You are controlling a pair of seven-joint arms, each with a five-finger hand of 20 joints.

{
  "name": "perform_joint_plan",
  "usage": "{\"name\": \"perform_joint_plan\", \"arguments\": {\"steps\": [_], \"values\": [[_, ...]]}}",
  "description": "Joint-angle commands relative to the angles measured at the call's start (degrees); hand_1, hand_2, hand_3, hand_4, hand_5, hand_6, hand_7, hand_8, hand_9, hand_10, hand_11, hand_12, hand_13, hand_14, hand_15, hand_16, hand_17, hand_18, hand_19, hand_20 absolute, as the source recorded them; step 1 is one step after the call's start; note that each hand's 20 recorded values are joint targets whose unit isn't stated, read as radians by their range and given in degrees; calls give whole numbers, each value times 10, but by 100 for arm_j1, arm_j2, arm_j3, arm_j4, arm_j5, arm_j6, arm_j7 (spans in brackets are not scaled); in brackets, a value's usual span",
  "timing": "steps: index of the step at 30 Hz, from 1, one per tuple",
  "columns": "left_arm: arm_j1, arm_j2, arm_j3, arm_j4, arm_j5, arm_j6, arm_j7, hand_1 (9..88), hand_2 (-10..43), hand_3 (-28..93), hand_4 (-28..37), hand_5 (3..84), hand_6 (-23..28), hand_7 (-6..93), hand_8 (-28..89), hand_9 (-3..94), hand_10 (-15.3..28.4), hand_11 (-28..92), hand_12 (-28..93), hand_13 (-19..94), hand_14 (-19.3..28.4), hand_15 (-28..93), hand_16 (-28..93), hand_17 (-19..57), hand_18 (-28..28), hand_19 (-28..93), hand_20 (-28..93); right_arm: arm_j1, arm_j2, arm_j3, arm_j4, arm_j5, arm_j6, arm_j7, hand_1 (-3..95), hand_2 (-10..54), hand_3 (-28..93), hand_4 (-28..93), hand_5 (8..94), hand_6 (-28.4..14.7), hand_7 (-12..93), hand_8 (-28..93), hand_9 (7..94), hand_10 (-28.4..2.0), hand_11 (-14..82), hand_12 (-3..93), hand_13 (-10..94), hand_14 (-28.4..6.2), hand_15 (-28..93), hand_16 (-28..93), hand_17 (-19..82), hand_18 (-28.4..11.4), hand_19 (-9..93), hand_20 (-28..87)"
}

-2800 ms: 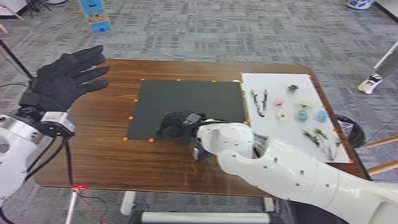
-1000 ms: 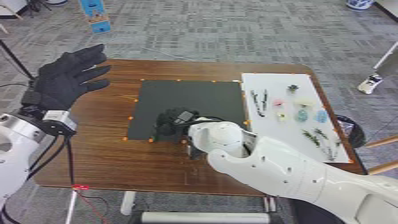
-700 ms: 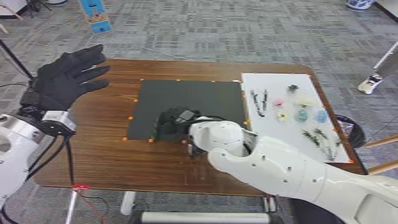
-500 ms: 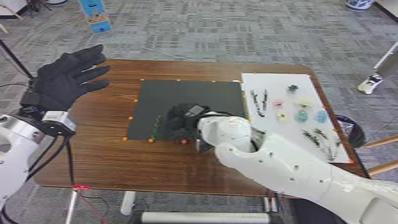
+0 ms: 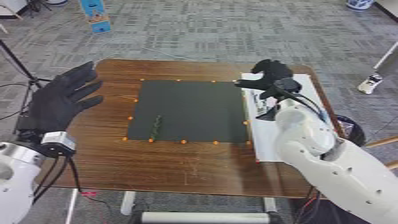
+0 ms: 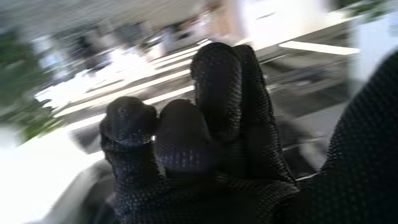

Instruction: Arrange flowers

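Right hand (image 5: 277, 74) has moved from the black mat (image 5: 195, 105) to the white sheet (image 5: 268, 149), relaxed and empty; left hand (image 5: 55, 102) open. I judge the green sprig (image 5: 156, 127), lying on the mat, light, springy, fragile: pinch its stem lightly.

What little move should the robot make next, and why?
Probably lower its right hand to the white sheet for another piece: the hand hovers over that sheet, and a single green sprig lies on the dark square, so the arrangement looks barely begun.
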Motion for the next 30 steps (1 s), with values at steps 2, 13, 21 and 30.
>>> {"name": "perform_joint_plan", "arguments": {"steps": [2,13,21,30], "values": [[275,-508,252,-284,417,150,237,235,-95,668,-283,251,16,160,-83,225,101,118,168,184,130,144,51,-124,221,406,72,-2822,837,2479,-567,-413,-372,862,514,-94,280,-259,545,-26,380,-124,598,-135,555,376,630,-112,860,392,321,-229,907,531],[393,-651,201,-318,342,225,365,232,-95,669,-283,258,19,164,-86,229,104,125,166,188,130,154,51,-122,220,405,76,-4839,894,4017,-1356,-285,-1190,1104,421,-95,456,-283,625,-24,497,-135,665,-133,618,452,668,-108,849,399,351,-229,931,519],[401,-706,251,-277,287,257,328,220,-88,675,-283,263,20,163,-85,234,107,129,164,191,131,160,48,-121,220,407,79,-5347,631,4382,-1593,-81,-1462,1103,444,-95,391,-283,674,-14,467,-127,701,-127,616,460,698,-105,857,438,377,-233,932,562],[361,-698,241,-235,8,172,383,228,-92,677,-283,265,21,161,-85,235,108,133,163,193,130,165,44,-119,219,407,78,-5259,603,4156,-1408,-51,-1659,1176,433,-95,394,-283,680,-13,465,-125,705,-128,612,467,699,-107,856,450,380,-235,932,570]]}}
